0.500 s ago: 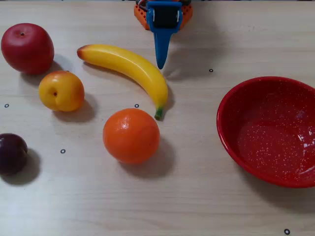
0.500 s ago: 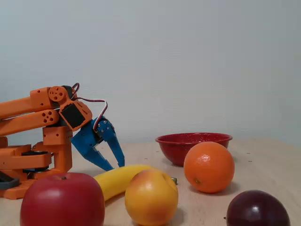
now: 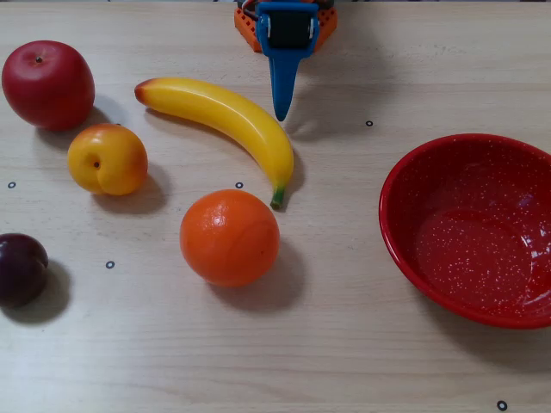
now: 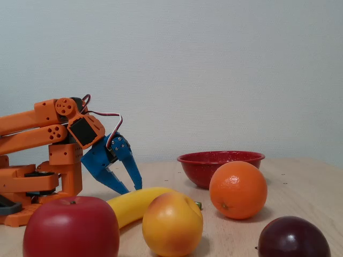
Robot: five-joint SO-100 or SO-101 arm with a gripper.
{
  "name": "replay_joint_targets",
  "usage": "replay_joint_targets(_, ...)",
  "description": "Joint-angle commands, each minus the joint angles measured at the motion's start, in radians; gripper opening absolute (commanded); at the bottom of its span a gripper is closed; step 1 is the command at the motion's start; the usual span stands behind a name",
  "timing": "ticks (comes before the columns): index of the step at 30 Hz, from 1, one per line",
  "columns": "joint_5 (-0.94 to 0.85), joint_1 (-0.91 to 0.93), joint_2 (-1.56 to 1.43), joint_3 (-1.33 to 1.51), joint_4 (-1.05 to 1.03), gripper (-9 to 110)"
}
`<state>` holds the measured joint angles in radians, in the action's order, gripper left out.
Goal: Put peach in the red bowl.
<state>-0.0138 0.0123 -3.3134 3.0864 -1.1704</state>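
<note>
Both fixed views show the blue plastic gripper (image 4: 127, 188) empty, jaws parted, tips near the smooth curved banana (image 3: 225, 120). On the pale woodgrain table (image 3: 344, 344) the round, creased yellow-orange peach (image 3: 107, 159) sits between glossy red apple (image 3: 48, 84) and dark plum (image 3: 21, 268), well apart from the speckled red bowl (image 3: 409, 249); the dimpled orange (image 3: 229, 237) lies between.

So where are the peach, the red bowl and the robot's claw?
peach (image 3: 107, 159): top-down fixed view, on its yellow-orange middle.
red bowl (image 3: 405, 249): top-down fixed view, on its inner left wall.
gripper (image 4: 126, 188): side fixed view, between the blue fingertips.
</note>
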Motion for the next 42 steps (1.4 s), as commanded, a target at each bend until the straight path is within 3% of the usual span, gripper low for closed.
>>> replay_joint_targets(1, -0.021, -0.021, -0.017, 0.015, 0.028, 0)
replay_joint_targets(42, -0.023, -0.021, -0.017, 0.015, 0.028, 3)
